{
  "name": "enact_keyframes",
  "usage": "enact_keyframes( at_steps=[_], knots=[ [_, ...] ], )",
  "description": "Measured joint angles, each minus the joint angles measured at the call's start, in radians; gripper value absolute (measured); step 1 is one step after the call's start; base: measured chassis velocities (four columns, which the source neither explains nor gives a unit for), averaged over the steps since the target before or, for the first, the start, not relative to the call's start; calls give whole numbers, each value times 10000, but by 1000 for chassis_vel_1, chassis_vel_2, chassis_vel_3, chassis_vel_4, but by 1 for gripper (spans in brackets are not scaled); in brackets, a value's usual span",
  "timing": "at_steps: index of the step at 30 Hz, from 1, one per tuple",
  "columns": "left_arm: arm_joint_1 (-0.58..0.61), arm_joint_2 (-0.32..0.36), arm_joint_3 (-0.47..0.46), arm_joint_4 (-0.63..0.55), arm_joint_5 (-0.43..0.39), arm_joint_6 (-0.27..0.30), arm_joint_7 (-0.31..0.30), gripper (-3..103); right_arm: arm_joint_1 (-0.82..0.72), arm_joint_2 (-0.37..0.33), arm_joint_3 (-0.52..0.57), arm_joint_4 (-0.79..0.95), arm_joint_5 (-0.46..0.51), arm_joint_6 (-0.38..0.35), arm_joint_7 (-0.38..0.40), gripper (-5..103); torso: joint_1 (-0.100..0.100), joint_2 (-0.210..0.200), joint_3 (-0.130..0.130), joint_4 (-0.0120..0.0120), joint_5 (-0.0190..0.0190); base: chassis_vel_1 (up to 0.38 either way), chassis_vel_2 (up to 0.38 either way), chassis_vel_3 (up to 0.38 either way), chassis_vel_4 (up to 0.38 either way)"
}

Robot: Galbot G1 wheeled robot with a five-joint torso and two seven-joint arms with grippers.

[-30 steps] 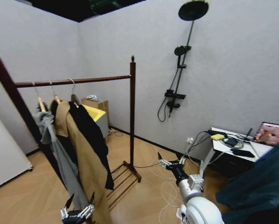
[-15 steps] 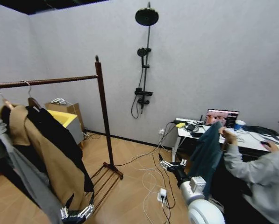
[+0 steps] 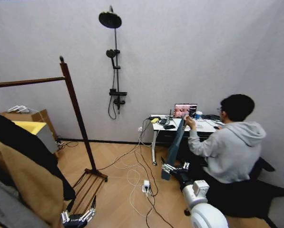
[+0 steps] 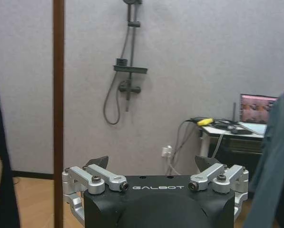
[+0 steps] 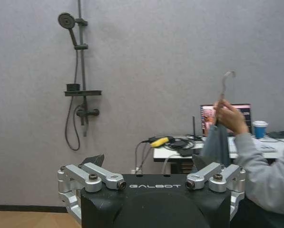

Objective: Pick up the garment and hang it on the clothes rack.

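Note:
The garment [image 3: 176, 142] is long and dark, and a seated person's raised hand holds it up by its hanger beside the desk. Its metal hook [image 5: 226, 77] sticks up above that hand, and the cloth [image 5: 217, 141] [image 4: 275, 156] hangs straight down. The clothes rack [image 3: 74, 111] stands at the left, reddish-brown, with a knob-topped post [image 4: 58, 109] and a rail. My right gripper [image 3: 174, 164] [image 5: 147, 160] is open, low in front of the garment and apart from it. My left gripper [image 3: 80, 206] [image 4: 152, 162] is open near the rack's slatted base.
A black garment [image 3: 30, 147], a tan coat [image 3: 18, 183] and a grey one hang on the rack's left part. A black shower-head stand [image 3: 115, 61] is on the back wall. A desk [image 3: 163, 127] with a laptop stands by the person. Cables and a power strip [image 3: 145, 186] lie on the floor.
The camera has swung to the right: the rack and its clothes slid to the left edge, and the person holding the garment came fully into view. Both grippers stay open.

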Motion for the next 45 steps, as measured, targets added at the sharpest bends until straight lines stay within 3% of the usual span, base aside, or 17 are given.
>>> enact_keyframes(
  at_steps=[45],
  knots=[
    [0, 0, -1, 0, 0, 0, 0, 100, -543, 537, -319, -9, -1062, 187, -129, 100, 1, 0, 0, 3, -1, 120, -152, -154, 116]
  ],
)
